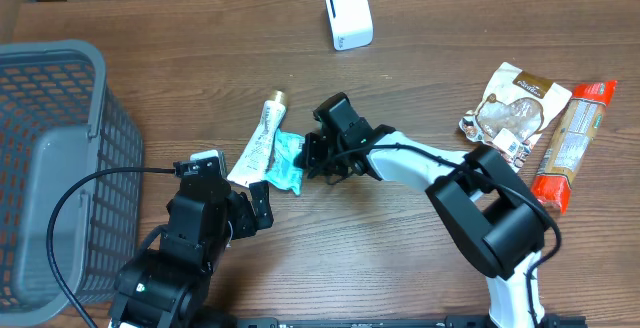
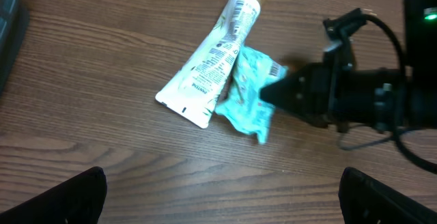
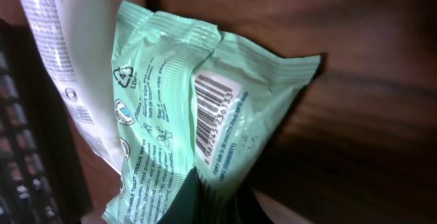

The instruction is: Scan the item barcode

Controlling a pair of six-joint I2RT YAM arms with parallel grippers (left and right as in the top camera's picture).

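Note:
A mint-green wipes packet (image 3: 171, 108) with its barcode (image 3: 213, 101) facing the right wrist camera lies on the wooden table, right beside a white tube (image 1: 258, 140). My right gripper (image 3: 212, 200) is shut on the packet's near edge. From above, the right gripper (image 1: 306, 158) meets the packet (image 1: 288, 161) from the right. The left wrist view shows the packet (image 2: 249, 91), the tube (image 2: 212, 60) and the right gripper (image 2: 276, 91). My left gripper (image 2: 225, 210) stands open below them with nothing between its fingers (image 2: 82, 197). A white scanner (image 1: 348, 14) stands at the back.
A grey mesh basket (image 1: 60, 78) fills the left side. A brown-and-white snack bag (image 1: 515, 108) and an orange-red packet (image 1: 575, 143) lie at the right. The left arm (image 1: 190, 238) sits at the front left.

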